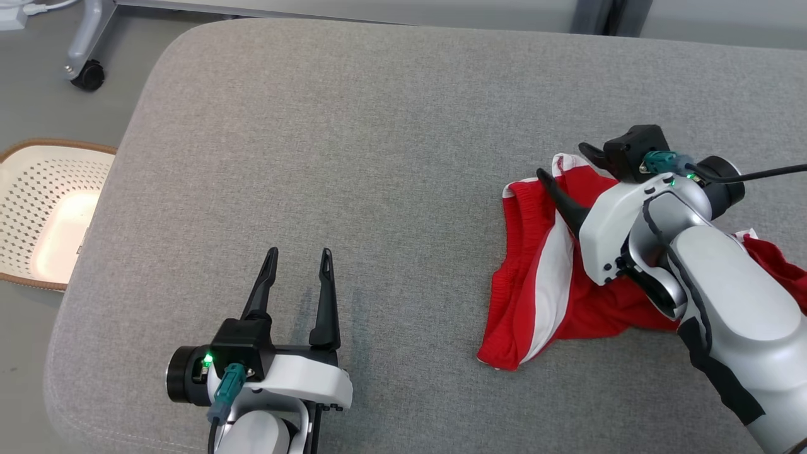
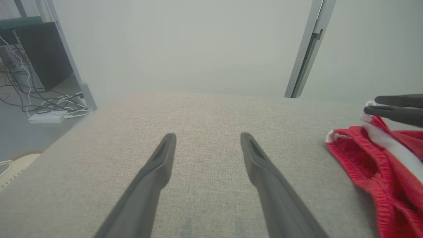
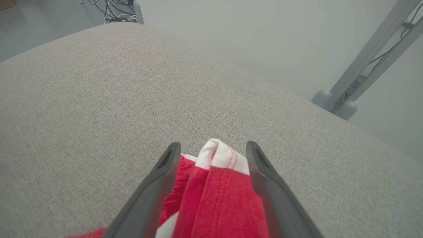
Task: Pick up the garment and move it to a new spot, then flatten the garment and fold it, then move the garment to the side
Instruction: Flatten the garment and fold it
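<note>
A white perforated basket (image 1: pixel 38 183) with a brown rim stands on the floor just off the left edge of the grey fabric-covered counter (image 1: pixel 378 126). The left gripper (image 1: pixel 299 252) sits low over the near-left part of the counter, its fingers spread apart with nothing between them, well apart from the garment. To its right, red shorts (image 1: pixel 542 271) with white stripes lie crumpled on the counter's right side, the elastic waistband towards the left. The right gripper (image 1: pixel 561 161) reaches over the shorts from the right; its fingers stand apart, with a white-hemmed fold at the far edge of the shorts between them.
</note>
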Available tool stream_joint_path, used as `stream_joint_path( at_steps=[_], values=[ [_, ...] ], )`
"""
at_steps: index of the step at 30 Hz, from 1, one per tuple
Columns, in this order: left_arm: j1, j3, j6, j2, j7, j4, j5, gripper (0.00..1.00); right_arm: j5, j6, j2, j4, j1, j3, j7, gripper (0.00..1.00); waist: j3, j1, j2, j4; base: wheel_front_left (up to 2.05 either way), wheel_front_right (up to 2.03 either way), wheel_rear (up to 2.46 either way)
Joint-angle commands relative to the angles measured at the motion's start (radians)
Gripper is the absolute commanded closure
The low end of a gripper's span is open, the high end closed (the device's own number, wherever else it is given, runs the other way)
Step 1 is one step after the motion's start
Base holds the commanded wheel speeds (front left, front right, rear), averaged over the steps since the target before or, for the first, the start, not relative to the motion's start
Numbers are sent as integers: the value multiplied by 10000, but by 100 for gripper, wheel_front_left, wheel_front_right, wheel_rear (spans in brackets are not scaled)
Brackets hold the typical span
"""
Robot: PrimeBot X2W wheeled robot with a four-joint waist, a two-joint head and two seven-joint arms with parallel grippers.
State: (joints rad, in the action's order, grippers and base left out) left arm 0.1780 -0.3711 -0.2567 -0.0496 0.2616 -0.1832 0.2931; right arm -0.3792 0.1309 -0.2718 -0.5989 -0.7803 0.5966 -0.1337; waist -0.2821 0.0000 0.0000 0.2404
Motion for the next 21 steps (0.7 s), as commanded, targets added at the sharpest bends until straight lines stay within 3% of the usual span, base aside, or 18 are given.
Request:
stream_joint_path(
  at_steps=[1, 12, 13, 14, 21],
  values=[
    [124, -44, -77, -33, 36, -8, 72, 0, -110, -3, -132, -156, -161, 108, -111, 0, 2, 0, 0, 50, 0, 0, 0],
    [215, -222, -142, -32, 36, 8, 174, 0, 126, -3, -192, -644, -384, 243, -64, 3, -110, 0, 0, 182, 0, 0, 0],
    [216, -214, -145, -32, 36, 4, 169, 0, 134, -3, -169, -681, -408, 234, -44, 55, -118, 0, 0, 178, 0, 0, 0],
    [217, -205, -144, -33, 36, 0, 162, 0, 133, -3, -151, -713, -438, 218, -9, 97, -127, 0, 0, 172, 0, 0, 0],
    [331, -137, -98, -32, 37, -58, 77, 0, 45, -3, -77, -746, -548, 235, 289, 100, -110, 0, 0, 33, 0, 0, 0]
  ],
)
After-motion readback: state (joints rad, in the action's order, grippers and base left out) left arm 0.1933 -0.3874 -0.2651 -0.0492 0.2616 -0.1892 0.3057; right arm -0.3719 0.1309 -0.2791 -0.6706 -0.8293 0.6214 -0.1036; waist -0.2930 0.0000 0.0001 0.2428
